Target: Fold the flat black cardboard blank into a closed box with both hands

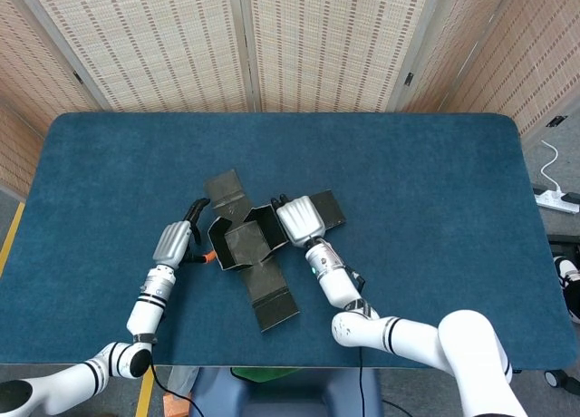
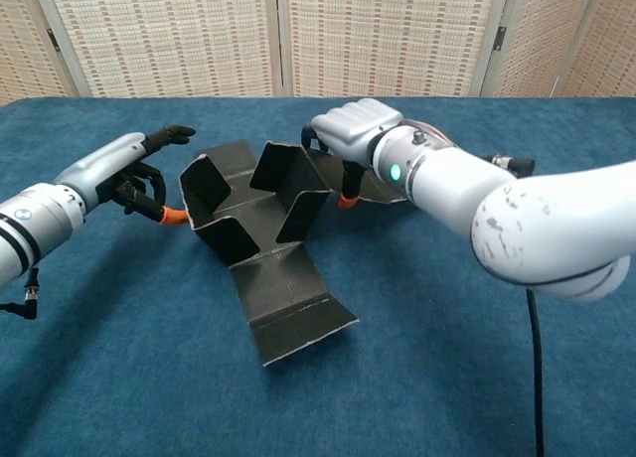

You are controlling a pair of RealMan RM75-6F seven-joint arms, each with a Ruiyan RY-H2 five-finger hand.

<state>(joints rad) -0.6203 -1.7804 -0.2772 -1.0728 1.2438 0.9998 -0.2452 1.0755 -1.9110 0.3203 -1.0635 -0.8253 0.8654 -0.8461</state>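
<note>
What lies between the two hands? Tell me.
The black cardboard blank lies between the left hand and right hand, its side flaps raised; the head view shows it best.

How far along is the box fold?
Early. Done: the cardboard blank has its two side panels raised. In hand: left hand and right hand press those panels inward. Left: the near panel and far flap lie flat; no closed box yet.
</note>
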